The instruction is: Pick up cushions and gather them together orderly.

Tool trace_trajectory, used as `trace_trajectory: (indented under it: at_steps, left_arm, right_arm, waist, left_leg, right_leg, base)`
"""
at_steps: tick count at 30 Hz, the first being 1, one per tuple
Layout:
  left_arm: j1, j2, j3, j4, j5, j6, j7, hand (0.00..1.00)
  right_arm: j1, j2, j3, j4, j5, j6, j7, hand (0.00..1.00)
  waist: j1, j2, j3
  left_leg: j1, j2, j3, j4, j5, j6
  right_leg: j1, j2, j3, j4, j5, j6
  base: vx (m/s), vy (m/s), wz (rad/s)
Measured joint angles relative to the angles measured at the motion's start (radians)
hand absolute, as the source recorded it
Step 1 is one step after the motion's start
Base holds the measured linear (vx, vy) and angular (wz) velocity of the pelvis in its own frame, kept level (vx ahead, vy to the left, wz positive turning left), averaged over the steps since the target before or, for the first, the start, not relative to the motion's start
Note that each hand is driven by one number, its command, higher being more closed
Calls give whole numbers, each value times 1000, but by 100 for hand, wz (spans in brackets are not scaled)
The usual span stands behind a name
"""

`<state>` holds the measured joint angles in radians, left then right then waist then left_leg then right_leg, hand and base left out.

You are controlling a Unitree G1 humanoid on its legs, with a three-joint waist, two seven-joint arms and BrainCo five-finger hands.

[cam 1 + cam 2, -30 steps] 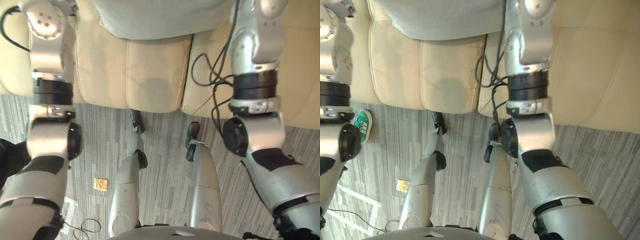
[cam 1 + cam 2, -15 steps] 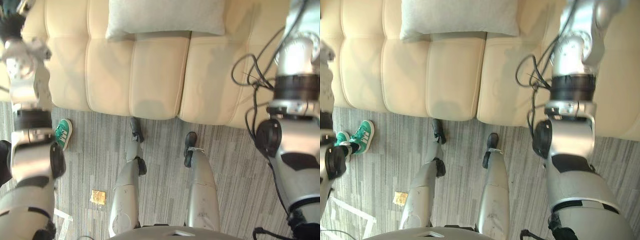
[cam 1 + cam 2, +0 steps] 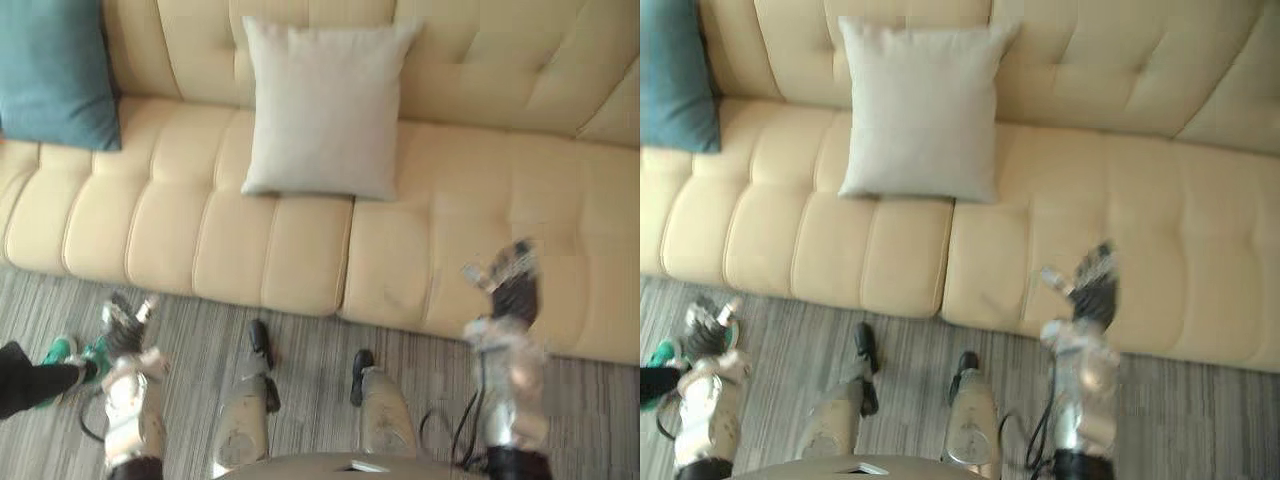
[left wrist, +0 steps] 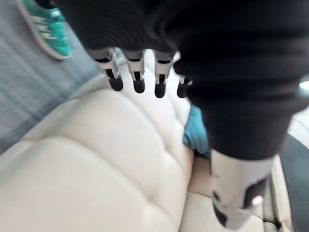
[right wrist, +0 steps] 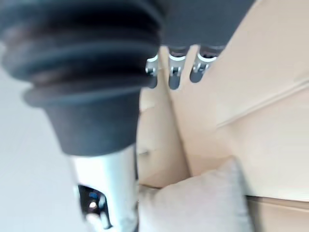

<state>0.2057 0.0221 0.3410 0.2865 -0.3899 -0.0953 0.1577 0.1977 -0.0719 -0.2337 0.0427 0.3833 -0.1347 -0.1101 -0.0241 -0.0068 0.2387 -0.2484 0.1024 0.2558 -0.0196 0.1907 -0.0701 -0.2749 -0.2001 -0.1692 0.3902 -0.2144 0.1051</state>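
— Which cushion was to be taken first, and how should it have been done?

— By the look of things, nothing had been gathered. The pale grey cushion (image 3: 325,110) leaned upright against the back of the cream sofa (image 3: 500,190) near its middle. The teal cushion (image 3: 55,70) stood at the far left end, well apart from it, with bare seat between. Both were empty-handed: the left robot hand (image 3: 123,330) hung low at the near left, over the carpet just in front of the sofa, its fingers (image 4: 138,86) straight and loose. The right robot hand (image 3: 508,290) showed at the near right, against the front of the seat, its fingers (image 5: 174,72) likewise relaxed around nothing.

— So the reach?

— Probably for the pale one, which lay between the two arms. It would have gone best with a hand at each side edge, squeezing into the filling rather than pinching a corner. Then lift it clear of the seat and carry it left to stand beside the teal one. A person's green shoe (image 4: 48,29) lay on the floor by the left robot hand, so that arm needed care.

— And the cushion itself?

— Square, plain pale cloth, plump in the middle, corners pointed, lower edge resting on the seat. It looked soft and light, and likely to sag if gripped from one side.
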Motion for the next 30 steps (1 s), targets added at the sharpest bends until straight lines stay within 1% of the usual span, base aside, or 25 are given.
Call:
trace_trajectory:
  at_steps: [1,2,5,6,7,8,9,13,15,17,21,22,24,25,26,27,28,29,30]
  left_arm:
    - [15,-15,-3,43,2,2,-11,0]
    - [38,-43,-5,142,3,13,-28,0]
    - [33,-64,-2,301,50,31,-42,0]
    - [22,-76,17,395,88,40,-43,0]
    - [18,-85,36,456,135,51,-40,0]
    - [18,-89,50,493,154,58,-39,0]
    - [6,-100,103,555,166,69,-30,0]
    - [-15,-93,137,613,179,76,-27,0]
    - [-25,-82,136,636,182,78,-24,0]
    - [-31,-72,126,650,210,83,-22,0]
    - [-46,-61,105,662,228,86,-17,0]
    - [-55,-55,90,665,239,86,-14,0]
    - [-64,-42,67,665,242,87,-10,0]
    - [-76,-30,49,663,248,88,-9,0]
    - [-80,-27,48,657,249,89,-7,0]
    - [-86,-29,47,648,249,92,-6,0]
    - [-73,-41,49,627,249,93,-1,0]
    - [-74,-45,49,627,249,93,4,0]
    - [-79,-30,45,626,247,94,12,0]
  right_arm:
    - [12,22,3,58,-29,9,7,0]
    - [24,58,5,186,-79,27,15,0]
    - [22,78,5,374,-117,53,16,0]
    - [14,85,-1,464,-133,65,17,0]
    - [11,91,-7,516,-170,76,16,0]
    - [11,92,-7,546,-194,80,16,0]
    - [7,95,-24,621,-236,95,15,0]
    - [-34,91,-66,733,-292,118,14,0]
    - [-45,89,-71,764,-314,121,13,0]
    - [-47,90,-86,783,-353,122,12,0]
    - [-73,89,-85,798,-352,132,6,0]
    - [-83,92,-83,798,-352,135,0,0]
    - [-92,95,-79,797,-352,139,-2,0]
    - [-94,101,-75,796,-352,139,-3,0]
    - [-93,101,-61,796,-352,139,-4,0]
    - [-93,102,-61,795,-352,139,-4,0]
    - [-95,85,-62,780,-352,139,-6,0]
    - [-99,88,-61,779,-352,138,-7,0]
    - [-93,102,-59,770,-353,138,-7,0]
  waist:
    - [1,-2,-9]
    - [3,0,-56]
    - [2,3,-99]
    - [5,4,-112]
    - [7,4,-118]
    - [11,5,-127]
    - [15,7,-150]
    - [17,2,-167]
    - [16,2,-167]
    - [20,-12,-170]
    - [29,-17,-168]
    - [34,-22,-163]
    - [37,-33,-154]
    - [38,-47,-143]
    - [36,-63,-133]
    - [41,-62,-131]
    - [61,-19,-131]
    - [64,-15,-124]
    - [44,-25,-126]
  left_leg:
    - [30,4,12,1,-9,-1]
    - [67,14,31,3,-24,-7]
    - [108,27,55,1,-34,-11]
    - [138,33,72,-4,-39,-15]
    - [168,35,86,-18,-43,-22]
    - [188,35,98,-32,-43,-23]
    - [218,34,106,-59,-37,-26]
    - [258,30,132,-66,-46,-28]
    - [282,25,133,-66,-51,-29]
    - [306,17,134,-66,-59,-25]
    - [309,11,158,-66,-64,-18]
    - [310,10,174,-66,-65,-16]
    - [309,9,188,-60,-68,-13]
    - [306,4,185,-59,-73,-6]
    - [302,-2,175,-59,-85,-3]
    - [298,-6,142,-59,-91,-9]
    - [279,24,106,-57,-81,34]
    - [272,30,104,-39,-81,44]
    - [241,38,78,13,-102,54]
  right_leg:
    - [33,6,7,-21,7,1]
    - [74,19,22,-64,22,0]
    - [121,36,41,-116,48,-1]
    - [151,43,54,-142,61,-1]
    - [176,50,66,-165,70,-3]
    - [186,54,76,-177,76,-4]
    - [213,62,89,-217,95,-5]
    - [247,64,129,-259,120,-8]
    - [275,63,138,-276,126,-11]
    - [292,60,156,-278,128,-13]
    - [271,59,194,-282,144,-25]
    - [262,61,213,-285,151,-35]
    - [251,61,219,-283,155,-41]
    - [241,59,211,-271,152,-66]
    - [238,57,191,-271,138,-137]
    - [237,51,157,-277,127,-208]
    - [223,49,79,-208,79,-204]
    - [194,31,66,-89,63,-171]
    - [158,-2,40,154,30,-119]
  base:
    - [78,-29,-61]
    - [52,-18,-45]
    - [38,-5,-37]
    - [7,13,-40]
    - [2,18,-43]
    - [6,32,-43]
    - [6,32,-34]
    - [-17,33,-29]
    - [-21,37,-19]
    - [-28,29,-14]
    - [-41,23,-30]
    - [-56,22,-42]
    - [-40,11,-27]
    - [-40,13,-2]
    - [-35,20,0]
    - [-11,32,-28]
    - [6,16,-36]
    - [0,0,0]
    - [-54,-66,57]
